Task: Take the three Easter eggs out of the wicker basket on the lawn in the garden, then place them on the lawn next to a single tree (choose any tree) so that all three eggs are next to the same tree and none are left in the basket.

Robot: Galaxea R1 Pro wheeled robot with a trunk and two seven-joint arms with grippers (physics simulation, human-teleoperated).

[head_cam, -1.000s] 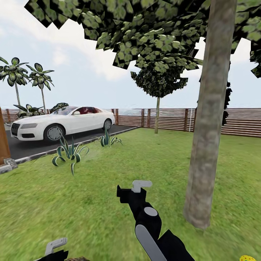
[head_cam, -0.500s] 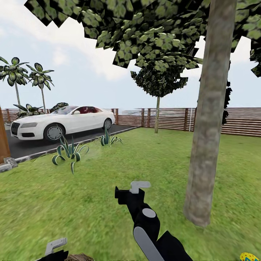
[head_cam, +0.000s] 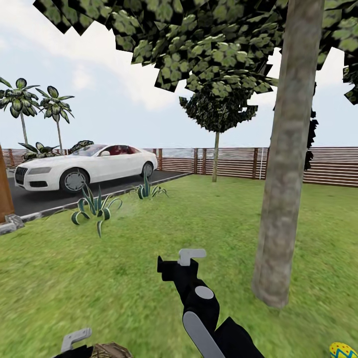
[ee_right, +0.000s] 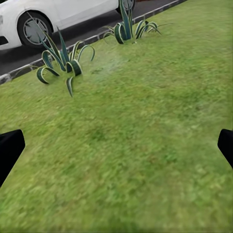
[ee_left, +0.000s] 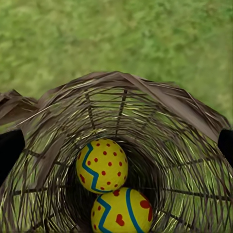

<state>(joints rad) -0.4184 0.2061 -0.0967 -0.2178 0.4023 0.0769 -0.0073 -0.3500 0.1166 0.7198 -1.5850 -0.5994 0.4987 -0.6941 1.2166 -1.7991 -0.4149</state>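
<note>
Left gripper (ee_left: 116,145), black-fingered, spread wide: its dark fingertips (ee_left: 9,153) sit at opposite edges of the left wrist view, nothing between them, pointed into the round wicker basket of loose light-brown twigs (ee_left: 160,99). In the head view that gripper (head_cam: 75,339) shows at the bottom edge, touching or just over a scrap of the basket's braided rim (head_cam: 110,349).

Right gripper (ee_right: 116,145) also spread wide and empty, aimed over bare mottled green lawn (ee_right: 145,145) toward the spiky green-and-white plants (ee_right: 65,60). In the head view it (head_cam: 191,255) hangs near the thick grey-brown mottled tree trunk (head_cam: 283,189).

Count:
- Small yellow Easter eggs with blue zigzags and red marks: two in the basket, touching, one (ee_left: 102,165) behind the other (ee_left: 121,211).
- One more egg (head_cam: 342,350) on the grass at the head view's bottom right corner, near the trunk's base.
- Thick trunks: one. Thin-trunked tree by the brown slat fence (head_cam: 216,156): one. White car (head_cam: 84,166) on dark asphalt: one.

Risks, as I judge them:
- Eggs lie deep and pressed together; closing on one may nudge the other or pinch both.
- Fingers may snag the loose weave or rim on the way in, tipping the basket.
- Round, smooth shells may squirt out of an off-centre grip and roll.
- A released egg may roll away from the trunk.
</note>
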